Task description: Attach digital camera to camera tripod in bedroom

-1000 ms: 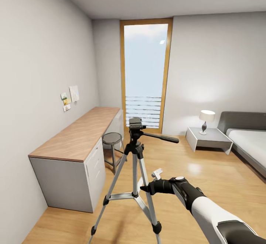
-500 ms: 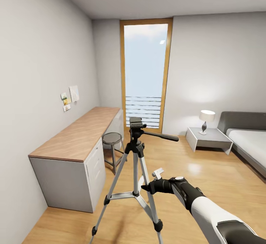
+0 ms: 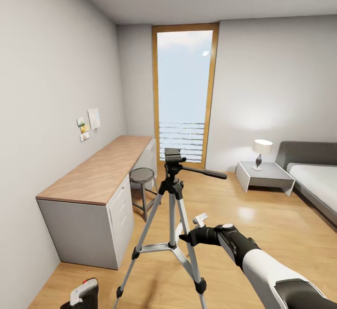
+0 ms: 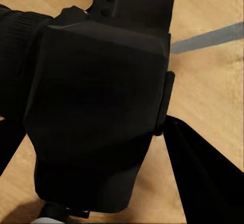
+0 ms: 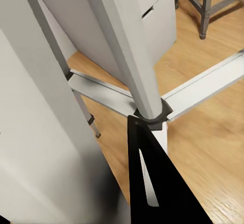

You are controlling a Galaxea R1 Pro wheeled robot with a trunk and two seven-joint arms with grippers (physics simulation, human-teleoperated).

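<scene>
The camera tripod [image 3: 172,192] stands on the wood floor in the middle of the bedroom, its black head [image 3: 172,155] bare and its pan handle pointing right. My right gripper [image 3: 187,238] is at the tripod's leg just above the brace hub and looks shut on it. In the right wrist view one black finger [image 5: 147,183] lies beside the hub and a silver leg [image 5: 122,51]. At the head view's lower left edge, my left gripper [image 3: 77,303] holds the digital camera [image 3: 84,291], whose red button shows. The camera's black body [image 4: 96,117] sits between dark fingers [image 4: 208,188].
A long wood-topped desk [image 3: 98,168] runs along the left wall, with a round stool [image 3: 142,175] beside it, close behind the tripod. A tall window [image 3: 184,98] is straight ahead. A low nightstand [image 3: 276,178] with a lamp and a grey bed [image 3: 318,182] stand at the right.
My left gripper with the digital camera has risen into the head view at the lower left. The tripod and my right gripper have shifted very slightly to the right.
</scene>
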